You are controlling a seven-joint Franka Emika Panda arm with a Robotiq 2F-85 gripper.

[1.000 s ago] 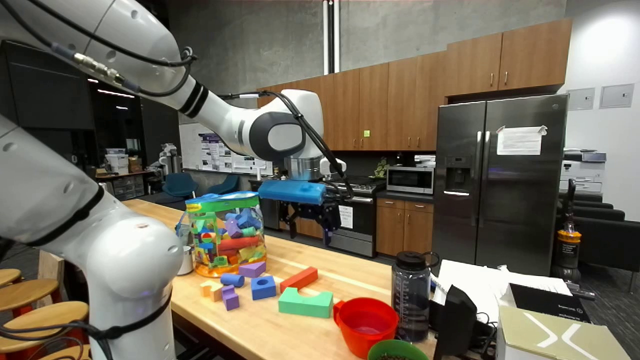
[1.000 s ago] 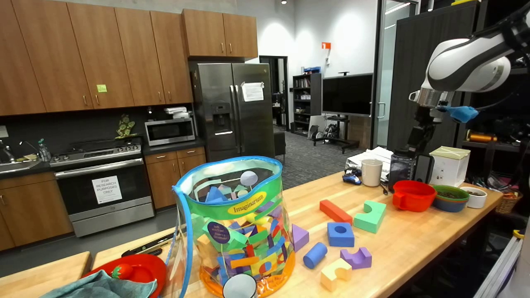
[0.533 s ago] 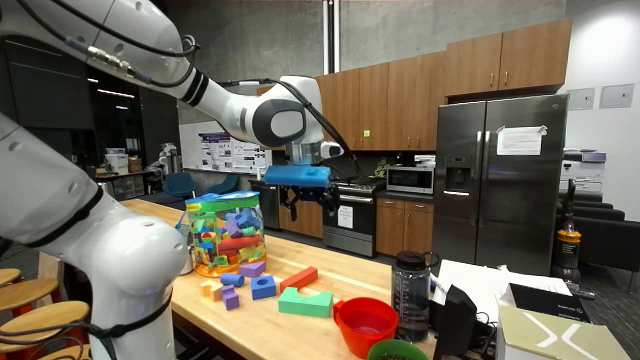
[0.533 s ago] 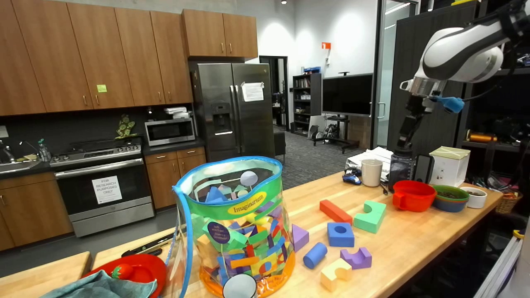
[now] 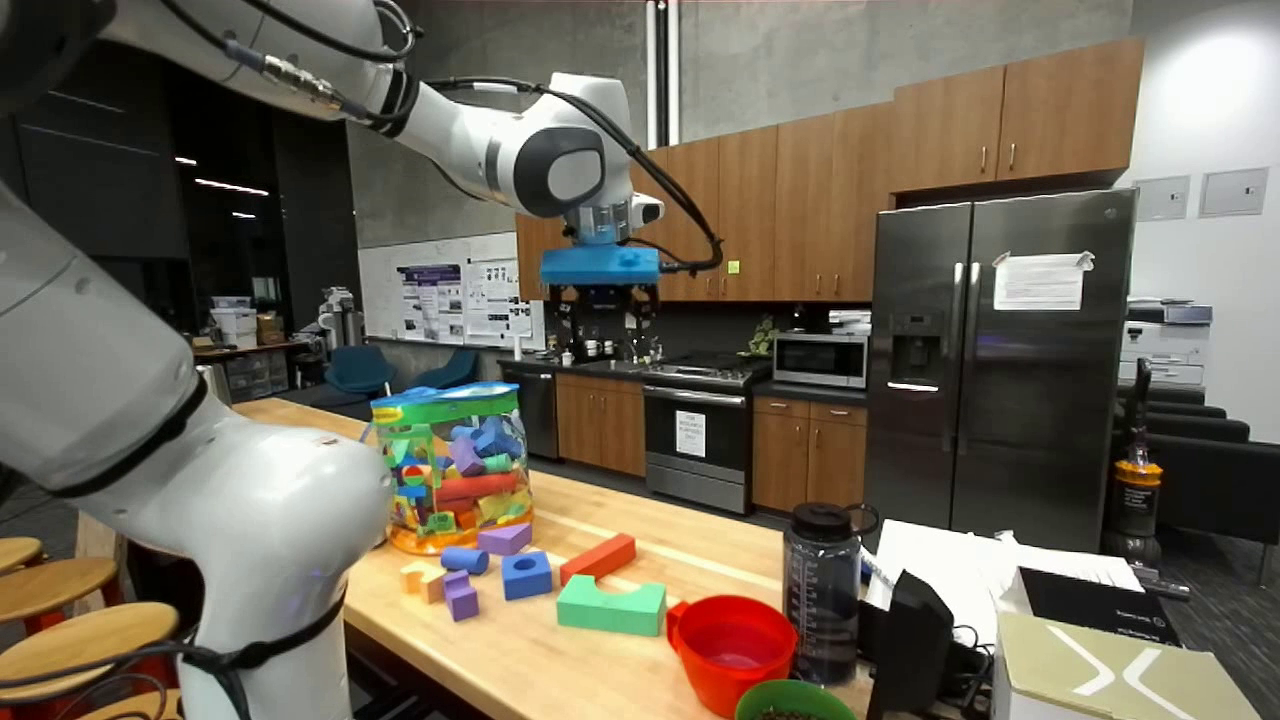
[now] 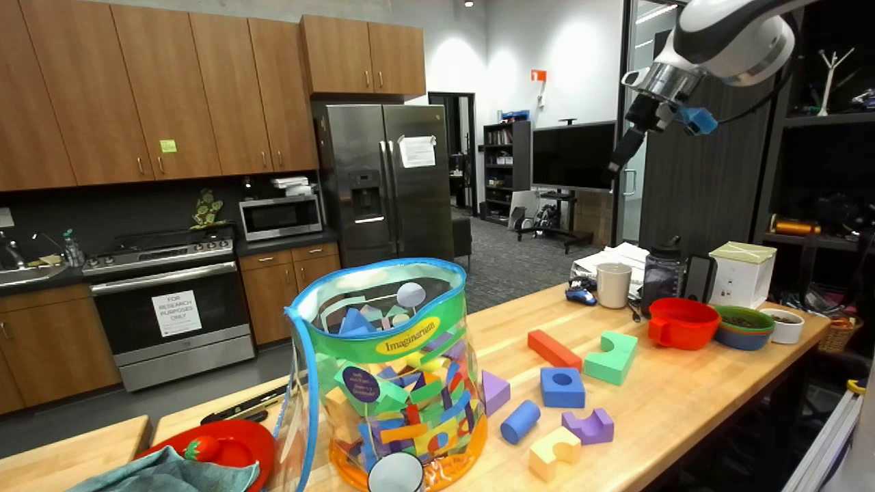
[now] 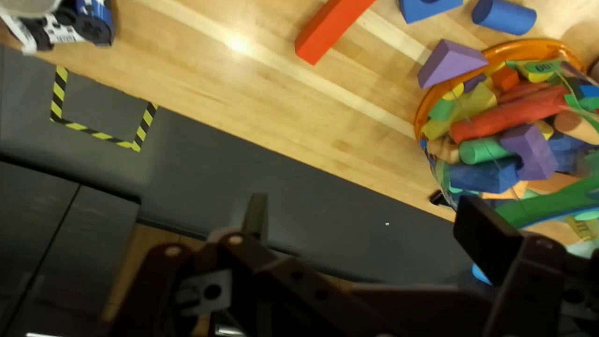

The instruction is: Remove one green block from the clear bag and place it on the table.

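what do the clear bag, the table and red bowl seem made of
Clear bag: glossy, flexible plastic, probably vinyl; blocks show through and its rim bends.
Table: wood, smooth satin finish; grained strips show and light glints off it.
Red bowl: probably glossy plastic, from its even colour and slight shine.

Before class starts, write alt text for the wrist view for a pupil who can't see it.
A clear bag of multicoloured blocks stands at the right on a wooden table, with a purple triangular block beside it and a red bar farther left. The robot's hand, open and empty, shows along the bottom.
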